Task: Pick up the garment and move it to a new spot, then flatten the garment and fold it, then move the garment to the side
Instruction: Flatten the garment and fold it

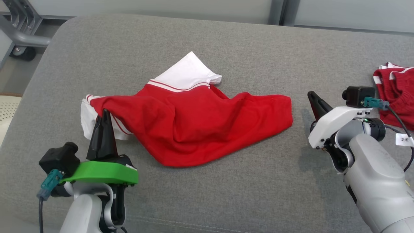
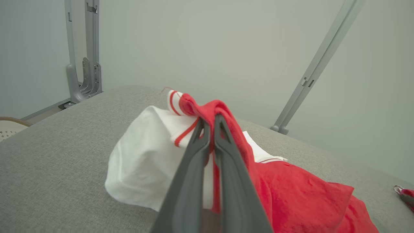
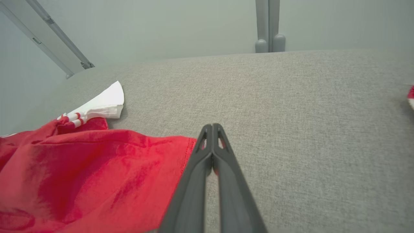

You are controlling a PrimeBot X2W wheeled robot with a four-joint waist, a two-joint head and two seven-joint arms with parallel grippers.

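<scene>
Grey cushion (image 1: pixel 226 194): red-and-white shirt (image 1: pixel 200 126) lies crumpled mid-surface. Left gripper (image 1: pixel 105 113) jaws clamped on its red fabric beside the white sleeve end. Right gripper (image 1: pixel 312 95) jaws together, empty, just beside the red hem. IMO right shd open & pinch the hem, then both pull taut to flatten. Cable tag (image 1: pixel 404 139) reads "2米".
</scene>
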